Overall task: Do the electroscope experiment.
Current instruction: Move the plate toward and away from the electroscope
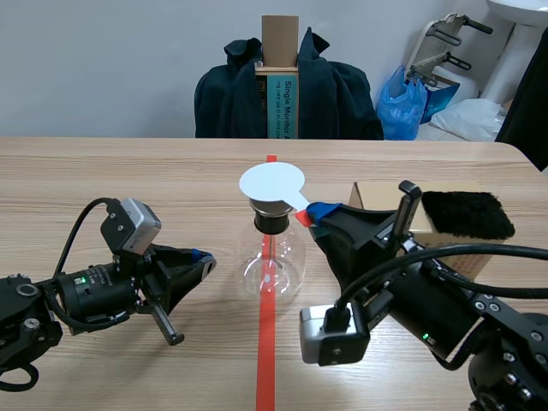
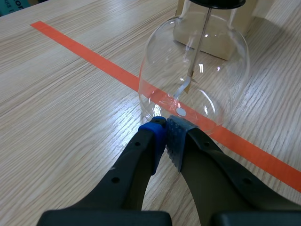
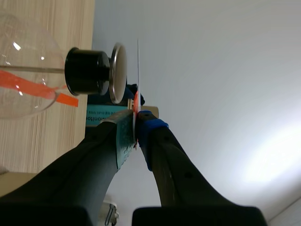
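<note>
Electroscope [image 1: 271, 257] — clear-bellied, under white disc [image 1: 271, 182]

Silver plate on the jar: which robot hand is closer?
Right. The right hand holds a white disc just above the silver plate; the left hand sits low, beside the jar.

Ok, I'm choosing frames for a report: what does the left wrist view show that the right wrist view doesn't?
Left wrist only: the foil leaves hanging inside, and the shut left gripper at the base. Right wrist only: the white disc pinched in the right gripper, close to the metal top plate. Both: the glass flask and the orange tape.
</note>
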Controlling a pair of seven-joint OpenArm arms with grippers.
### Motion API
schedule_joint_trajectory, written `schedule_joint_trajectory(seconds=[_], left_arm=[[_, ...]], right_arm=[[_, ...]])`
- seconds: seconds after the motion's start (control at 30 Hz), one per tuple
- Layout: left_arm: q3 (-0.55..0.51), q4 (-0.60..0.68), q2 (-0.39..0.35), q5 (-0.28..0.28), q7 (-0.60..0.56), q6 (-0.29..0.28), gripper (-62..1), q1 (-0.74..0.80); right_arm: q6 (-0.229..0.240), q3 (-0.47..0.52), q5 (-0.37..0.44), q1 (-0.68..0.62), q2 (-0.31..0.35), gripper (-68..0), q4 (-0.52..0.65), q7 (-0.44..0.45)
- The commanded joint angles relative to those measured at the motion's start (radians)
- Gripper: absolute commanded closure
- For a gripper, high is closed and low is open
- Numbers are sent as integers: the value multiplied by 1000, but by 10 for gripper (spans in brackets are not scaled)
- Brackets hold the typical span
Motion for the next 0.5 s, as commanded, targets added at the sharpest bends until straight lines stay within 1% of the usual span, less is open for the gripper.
schedule_joint_trajectory(seconds=[0.0,0.13,0.3,0.47], left_arm=[[-1,23,5,-6,-13,-2,-28,0],[-1,23,5,-6,-13,-2,-28,0],[-1,23,5,-6,-12,-2,-28,0],[-1,23,5,-6,-11,-2,-28,0]], right_arm=[[-14,9,4,-3,13,-8,13,-17],[-19,9,5,-21,13,-8,13,-78],[-19,9,8,-41,13,-8,13,-183],[-21,9,23,-43,13,-8,13,-262]])
